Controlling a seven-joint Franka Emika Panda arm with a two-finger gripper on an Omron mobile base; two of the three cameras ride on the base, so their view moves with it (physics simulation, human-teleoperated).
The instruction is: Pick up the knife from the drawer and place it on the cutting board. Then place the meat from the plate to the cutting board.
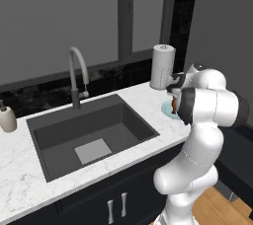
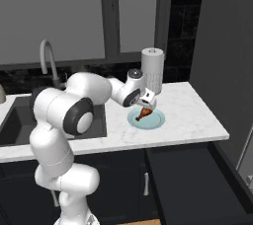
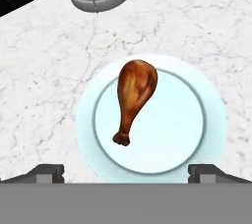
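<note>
The meat [image 3: 134,96] lies flat on the plate [image 3: 197,120], near the middle of my hand view, its fat end toward the top of the frame and the thin bone end pointing down and a little left. Nothing is touching it. The plate sits on the white marbled counter [image 3: 39,70]. In the right base view I see the same drumstick [image 2: 144,113] as a small brown shape on the plate [image 2: 157,121], slightly right of centre in the frame.

My gripper [image 3: 126,173] hangs directly above the plate with its jaws spread wide and holding nothing; the two dark fingertips [image 3: 47,173] show at the lower left and lower right of the hand view, standing either side of the plate. From the right base camera the gripper [image 2: 147,103] sits just above the meat, and the arm reaches in from the left of the frame.

The paper towel roll [image 2: 152,71] stands upright just behind the plate; its base shows at the top of the hand view. In the left base view the roll [image 1: 162,66] is right of centre, with the plate's edge [image 1: 166,107] peeking out beside the arm. The sink [image 1: 89,135] fills the centre left, the faucet [image 1: 76,76] behind it, and a soap dispenser [image 1: 7,118] at the far left edge. I cannot pick out the knife, drawer or cutting board.
</note>
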